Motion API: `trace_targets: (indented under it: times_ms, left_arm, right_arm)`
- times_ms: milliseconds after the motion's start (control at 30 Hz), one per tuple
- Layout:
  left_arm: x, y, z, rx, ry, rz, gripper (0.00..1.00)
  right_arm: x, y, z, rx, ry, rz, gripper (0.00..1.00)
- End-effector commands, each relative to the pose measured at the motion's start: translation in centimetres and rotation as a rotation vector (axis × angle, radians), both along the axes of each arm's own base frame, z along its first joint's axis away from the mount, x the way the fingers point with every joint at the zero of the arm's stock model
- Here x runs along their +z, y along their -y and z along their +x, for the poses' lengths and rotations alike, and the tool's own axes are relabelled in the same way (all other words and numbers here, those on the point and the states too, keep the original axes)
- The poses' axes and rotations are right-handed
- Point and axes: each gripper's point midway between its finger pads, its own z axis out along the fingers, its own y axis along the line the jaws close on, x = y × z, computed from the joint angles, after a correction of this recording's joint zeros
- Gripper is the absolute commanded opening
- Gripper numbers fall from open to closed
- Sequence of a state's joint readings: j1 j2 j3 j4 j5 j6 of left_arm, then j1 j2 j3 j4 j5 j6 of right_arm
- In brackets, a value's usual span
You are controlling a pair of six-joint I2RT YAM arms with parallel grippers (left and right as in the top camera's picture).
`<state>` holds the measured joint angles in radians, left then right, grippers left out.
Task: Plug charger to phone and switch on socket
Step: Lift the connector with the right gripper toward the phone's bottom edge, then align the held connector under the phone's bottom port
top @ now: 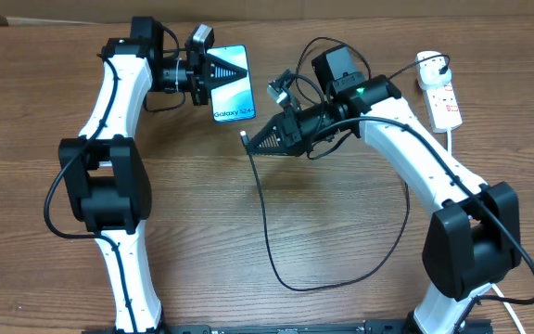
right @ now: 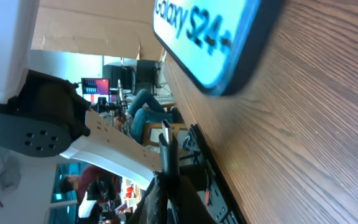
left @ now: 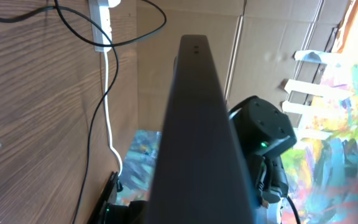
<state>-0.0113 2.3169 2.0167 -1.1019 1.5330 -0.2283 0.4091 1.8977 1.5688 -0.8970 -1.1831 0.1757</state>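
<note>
The phone [top: 234, 93], with a light blue screen reading "Galaxy S24+", is held up above the back centre of the wooden table. My left gripper [top: 222, 67] is shut on its far end. In the left wrist view the phone's dark edge [left: 197, 124] runs up the middle. My right gripper [top: 260, 139] is shut on the charger's black connector [top: 245, 137], just below and right of the phone's near end and not touching it. The right wrist view shows the connector tip [right: 165, 138] short of the phone [right: 216, 43]. The socket [top: 444, 100] lies at the far right.
The black charger cable [top: 276, 250] loops from the connector toward the table front, then back right to the white plug adapter [top: 430, 65] in the socket. A thick white cord [top: 452, 139] runs from the socket toward the front. The socket also shows in the left wrist view [left: 101, 28].
</note>
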Motion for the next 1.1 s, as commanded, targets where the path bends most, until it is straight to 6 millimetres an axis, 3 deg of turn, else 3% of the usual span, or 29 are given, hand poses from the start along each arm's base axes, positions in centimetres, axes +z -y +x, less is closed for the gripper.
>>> trace_targets:
  times_ms: [0, 1067]
  left_arm:
    - [2.5, 0.2, -0.4, -0.01, 0.064, -0.03, 0.04]
    - [2.6, 0.2, -0.2, -0.01, 0.059, -0.031, 0.04]
  right_arm:
    - [1.8, -0.4, -0.5, 0.006, 0.0, 0.03, 0.04]
    - [0.8, -0.7, 2.2, -0.114, -0.006, -0.047, 0.04]
